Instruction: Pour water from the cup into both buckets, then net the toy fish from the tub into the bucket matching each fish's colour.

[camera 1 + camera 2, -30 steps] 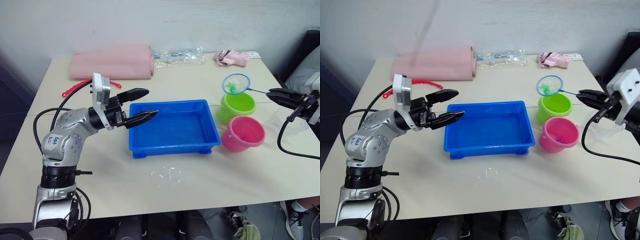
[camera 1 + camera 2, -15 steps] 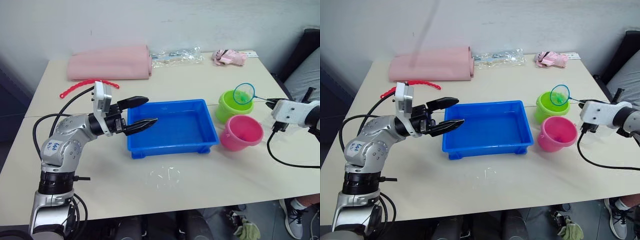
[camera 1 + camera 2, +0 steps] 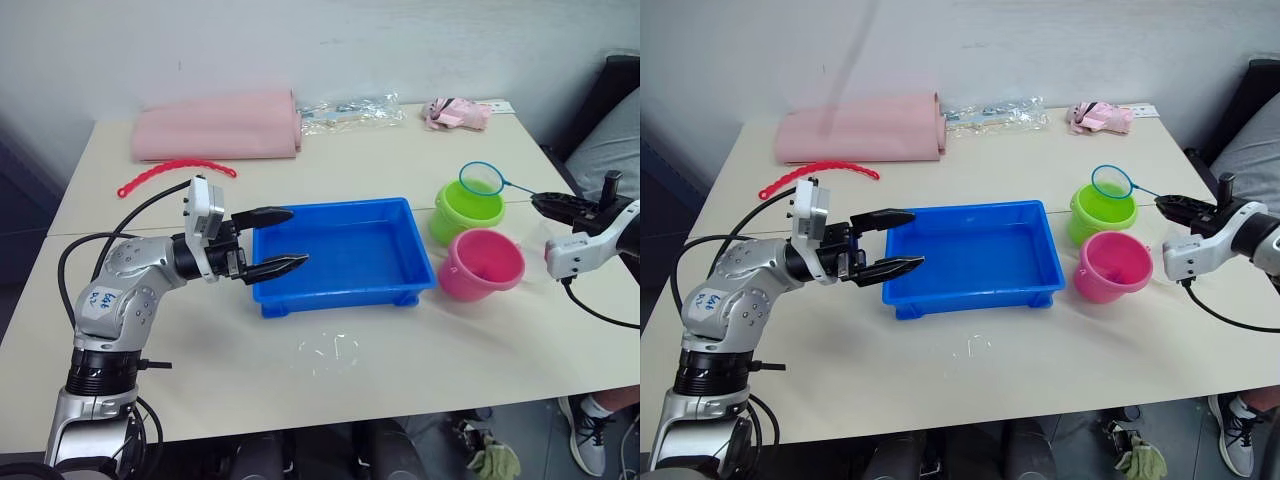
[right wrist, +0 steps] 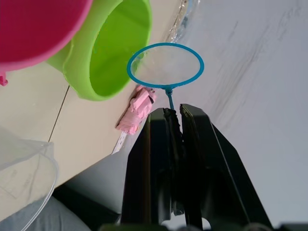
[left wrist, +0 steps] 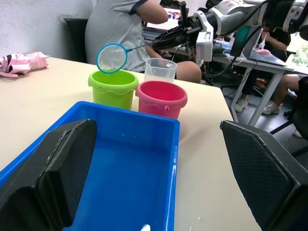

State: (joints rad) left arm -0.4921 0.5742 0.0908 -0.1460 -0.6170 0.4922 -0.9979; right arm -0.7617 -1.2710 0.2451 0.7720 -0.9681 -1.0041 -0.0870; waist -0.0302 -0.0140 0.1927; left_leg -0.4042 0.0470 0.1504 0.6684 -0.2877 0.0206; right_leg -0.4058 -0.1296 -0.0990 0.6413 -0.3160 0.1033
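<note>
Blue-rimmed net [image 3: 480, 178] hangs empty just above the green bucket [image 3: 467, 212], its stick clamped in the right gripper [image 3: 547, 203] — long axis runs gripper-to-hoop. Tub [image 3: 341, 255] lies further to the robot's left (left gripper [image 3: 281, 240], fingers apart, is at its edge).

I can't make out any toy fish: the pink bucket [image 3: 483, 265] and green bucket [image 3: 469, 211] hide their own floors from me. The net [image 4: 165, 66] handle vanishes between my right end effector [image 4: 174, 114] fingers. The clear cup [image 5: 160, 70] sits half hidden behind the buckets, cut off at the frame edge in the right wrist view.
</note>
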